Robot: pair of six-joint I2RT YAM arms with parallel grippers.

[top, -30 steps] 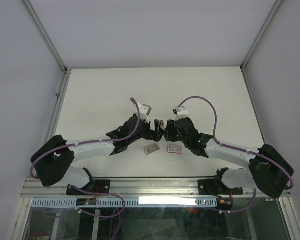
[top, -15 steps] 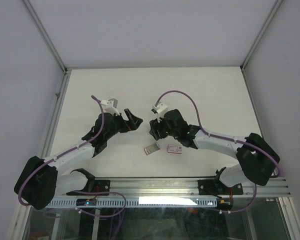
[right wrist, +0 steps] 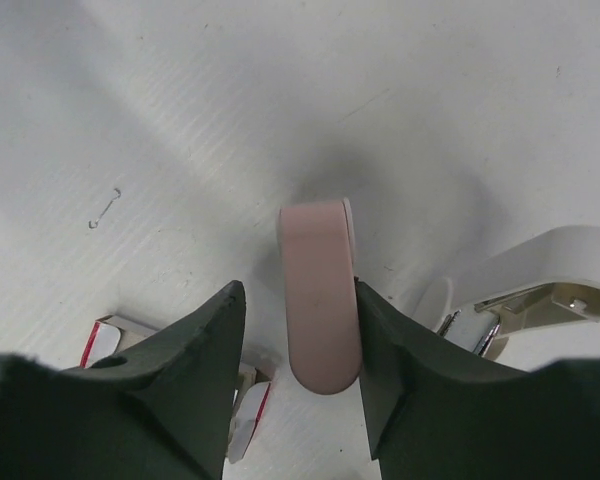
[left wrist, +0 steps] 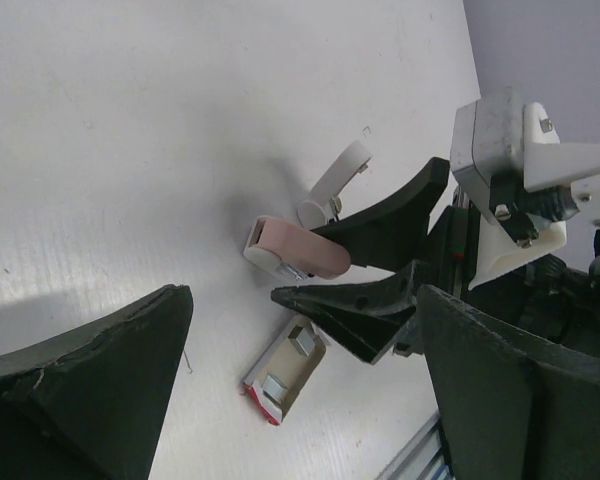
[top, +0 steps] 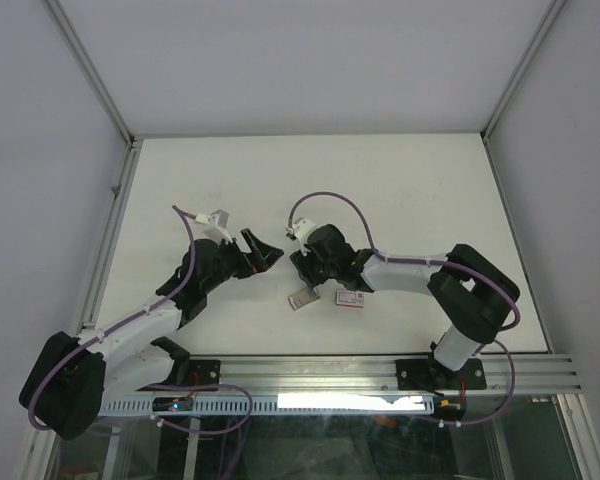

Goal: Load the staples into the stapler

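Note:
The stapler lies flipped open on the table, its pink arm (right wrist: 320, 290) (left wrist: 295, 248) stretched away from its white half (right wrist: 540, 265) (left wrist: 338, 178). My right gripper (right wrist: 300, 290) (top: 302, 268) straddles the pink arm, open: the right finger touches it and a gap shows on the left. The staples sit just in front: the grey inner tray (top: 301, 298) (left wrist: 285, 368) holds two short silvery strips, and the white box with the red label (top: 352, 297) lies to its right. My left gripper (top: 265, 250) (left wrist: 305, 300) hangs wide open to the left of the stapler, holding nothing.
A single loose bent staple (right wrist: 104, 208) lies on the white table (top: 400, 190). Metal frame rails run along the table's left edge (top: 115, 230) and near edge (top: 310, 370). The two wrists are close together over the table's middle.
The left arm has pulled back to the left, away from the right gripper it had met in the middle. The right arm has swung left and settled over the stapler.

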